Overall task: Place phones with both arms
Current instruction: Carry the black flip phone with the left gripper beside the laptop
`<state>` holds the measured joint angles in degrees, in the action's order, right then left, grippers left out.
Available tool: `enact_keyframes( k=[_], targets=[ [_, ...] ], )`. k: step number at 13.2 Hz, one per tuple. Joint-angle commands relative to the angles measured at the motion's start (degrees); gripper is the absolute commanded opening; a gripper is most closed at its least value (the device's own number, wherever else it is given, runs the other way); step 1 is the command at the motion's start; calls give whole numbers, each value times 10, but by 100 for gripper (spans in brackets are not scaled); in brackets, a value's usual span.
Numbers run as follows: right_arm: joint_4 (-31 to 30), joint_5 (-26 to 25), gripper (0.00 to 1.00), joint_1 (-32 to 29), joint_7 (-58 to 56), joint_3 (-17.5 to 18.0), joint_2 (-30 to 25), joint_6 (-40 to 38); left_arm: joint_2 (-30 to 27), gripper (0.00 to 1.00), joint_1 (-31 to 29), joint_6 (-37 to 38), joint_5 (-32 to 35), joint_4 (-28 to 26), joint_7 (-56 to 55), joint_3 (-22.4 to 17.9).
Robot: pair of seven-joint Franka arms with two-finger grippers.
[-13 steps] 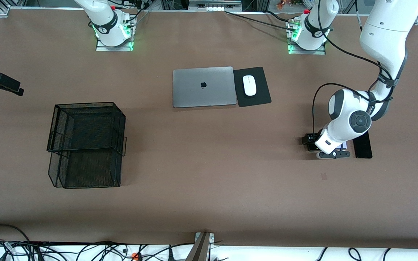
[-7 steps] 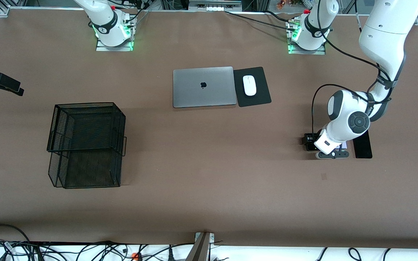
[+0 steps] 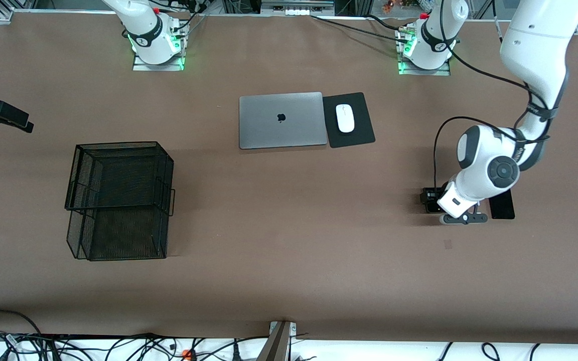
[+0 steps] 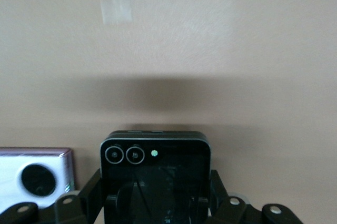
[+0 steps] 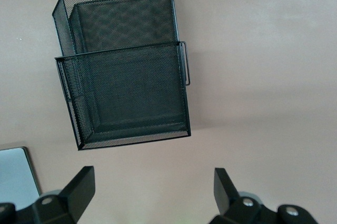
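1. Between the fingers (image 4: 218, 192) of the left gripper (image 4: 158, 203), the small black phone (image 4: 155, 169) is pinched by its side edges, low over the table (image 3: 289, 281).
2. It is judged light, stiff and slippery, so the edges are best gripped.
3. The right gripper (image 5: 152, 192) waits with fingers spread.

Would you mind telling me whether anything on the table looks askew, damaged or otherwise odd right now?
Nothing stands out. The left gripper is shut on the small squarish black phone, the lavender-white phone lies flat beside it, and the black wire-mesh basket and closed grey laptop sit square.
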<state>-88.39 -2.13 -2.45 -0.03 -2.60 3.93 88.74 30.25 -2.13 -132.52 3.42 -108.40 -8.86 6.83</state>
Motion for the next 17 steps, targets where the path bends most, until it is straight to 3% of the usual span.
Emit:
enact_keyframes(
  k=[1, 4, 7, 10, 14, 17],
  targets=[
    [6, -3, 100, -1, -6, 2, 0, -2, -18, 42, 4, 134, 14, 92, 14, 14],
    [5, -3, 100, -1, -6, 2, 0, -5, -17, 43, 5, 194, 11, 161, 12, 52],
    [5, -3, 100, -1, -7, 2, 2, -7, 2, 43, 29, 188, 5, 183, 5, 103],
    [5, -3, 100, -1, -6, 2, 4, -9, 70, 42, 126, 188, 5, 267, -18, 104],
    [5, -6, 100, 0, -1, 2, 3, -2, 122, 42, 201, 150, 5, 302, -158, 103],
    [5, -9, 100, 0, -1, 3, 3, 11, 157, 42, 245, 75, 7, 304, -250, 101]
  ],
)
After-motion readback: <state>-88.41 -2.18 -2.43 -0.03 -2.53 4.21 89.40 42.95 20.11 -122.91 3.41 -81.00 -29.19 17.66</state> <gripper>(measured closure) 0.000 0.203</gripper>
